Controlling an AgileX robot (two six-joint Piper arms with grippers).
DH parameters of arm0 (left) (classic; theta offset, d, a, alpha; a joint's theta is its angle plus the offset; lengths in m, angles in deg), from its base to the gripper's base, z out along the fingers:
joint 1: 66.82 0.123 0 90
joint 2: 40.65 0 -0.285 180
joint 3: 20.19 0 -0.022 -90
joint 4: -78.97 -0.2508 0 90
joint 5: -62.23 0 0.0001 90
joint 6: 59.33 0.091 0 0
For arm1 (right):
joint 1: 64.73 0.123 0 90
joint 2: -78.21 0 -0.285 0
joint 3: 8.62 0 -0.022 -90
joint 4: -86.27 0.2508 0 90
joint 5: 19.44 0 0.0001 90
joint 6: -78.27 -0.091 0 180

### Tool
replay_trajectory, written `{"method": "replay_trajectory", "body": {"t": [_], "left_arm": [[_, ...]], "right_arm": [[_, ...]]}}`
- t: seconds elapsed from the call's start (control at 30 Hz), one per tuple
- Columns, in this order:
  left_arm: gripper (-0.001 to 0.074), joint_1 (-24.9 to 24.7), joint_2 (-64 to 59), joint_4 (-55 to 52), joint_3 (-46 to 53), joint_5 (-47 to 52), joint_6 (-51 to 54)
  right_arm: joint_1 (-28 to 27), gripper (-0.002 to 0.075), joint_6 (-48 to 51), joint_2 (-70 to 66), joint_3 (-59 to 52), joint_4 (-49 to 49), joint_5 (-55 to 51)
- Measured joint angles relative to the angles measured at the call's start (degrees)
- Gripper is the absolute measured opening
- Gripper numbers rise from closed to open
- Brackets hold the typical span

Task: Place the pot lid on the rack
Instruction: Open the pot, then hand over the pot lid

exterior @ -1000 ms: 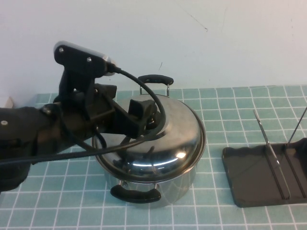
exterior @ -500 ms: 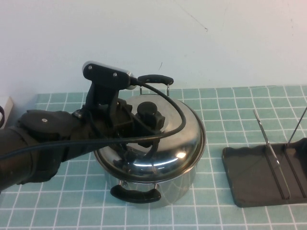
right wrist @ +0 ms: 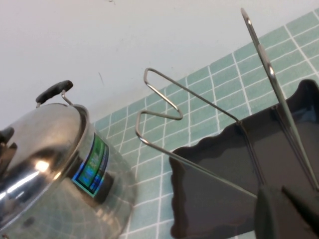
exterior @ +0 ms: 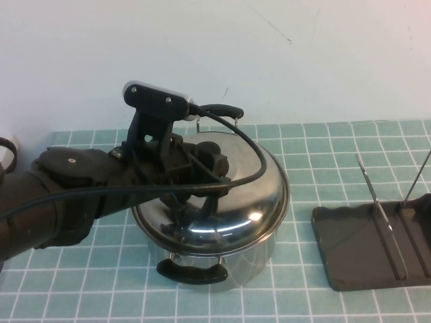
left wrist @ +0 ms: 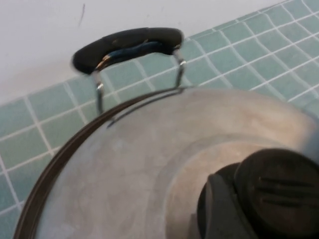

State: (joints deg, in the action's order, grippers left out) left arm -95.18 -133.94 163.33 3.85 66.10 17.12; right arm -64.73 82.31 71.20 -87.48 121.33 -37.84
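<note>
The shiny domed pot lid [exterior: 229, 208] sits on the steel pot [exterior: 252, 259] at the table's middle. Its black knob [exterior: 217, 161] fills a corner of the left wrist view [left wrist: 276, 191], with the lid's dome [left wrist: 129, 164] around it. My left gripper [exterior: 199, 163] reaches in from the left and is right at the knob, over the lid. The dark rack [exterior: 363, 245] lies to the right of the pot, apart from it. My right gripper [right wrist: 286, 209] is out of the high view; it hangs shut and empty just over the rack's tray [right wrist: 219, 184].
The pot has two black handles, one at the front [exterior: 192, 271] and one at the back [exterior: 219, 110], the latter also in the left wrist view [left wrist: 129, 42]. Thin wire dividers [exterior: 377, 202] stand up from the rack. A white wall [exterior: 303, 60] closes the back.
My left arm has swung further over the lid and its gripper has settled lower at the knob. The lid, pot and rack have not moved.
</note>
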Motion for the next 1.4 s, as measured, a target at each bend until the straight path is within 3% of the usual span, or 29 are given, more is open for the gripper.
{"method": "replay_trajectory", "body": {"t": [0.03, 0.33, 0.43, 0.6, 0.67, 0.77, 0.93, 1.4], "left_arm": [[0.0321, 0.00, 0.14, 0.00, -0.29, 0.35, 0.14], [0.0333, 0.00, 7.32, 1.67, -5.12, 11.84, -0.27], [0.0333, -0.11, 9.46, 6.96, -6.44, 15.45, -0.27], [0.0333, -0.11, 10.13, 12.14, -6.63, 18.63, -0.46], [0.0333, -0.11, 10.01, 12.14, -6.63, 19.51, -0.46], [0.0333, -0.11, 9.53, 12.27, -6.63, 20.98, -0.46], [0.0333, -0.11, 8.54, 12.27, -6.63, 24.97, -0.46], [0.0333, -0.22, 7.30, 12.15, -6.63, 30.11, -0.60]], "right_arm": [[0.00, -0.0003, 0.10, 0.00, 0.00, 0.83, 0.00], [0.00, 0.0003, 10.58, 0.00, 6.44, 8.25, -3.29], [0.00, 0.0046, 11.21, 0.00, 9.07, 10.68, -3.29], [0.00, 0.0252, 14.07, -3.62, 10.98, 23.31, -3.29], [0.00, 0.0346, 19.30, -6.75, 11.01, 32.77, -3.78], [0.00, 0.0413, 32.35, -12.00, 11.25, 50.20, -6.05], [0.00, 0.0433, 43.41, -21.68, 14.28, 60.68, -10.16], [0.00, 0.0438, 47.84, -50.75, 30.41, 61.69, -30.09]]}}
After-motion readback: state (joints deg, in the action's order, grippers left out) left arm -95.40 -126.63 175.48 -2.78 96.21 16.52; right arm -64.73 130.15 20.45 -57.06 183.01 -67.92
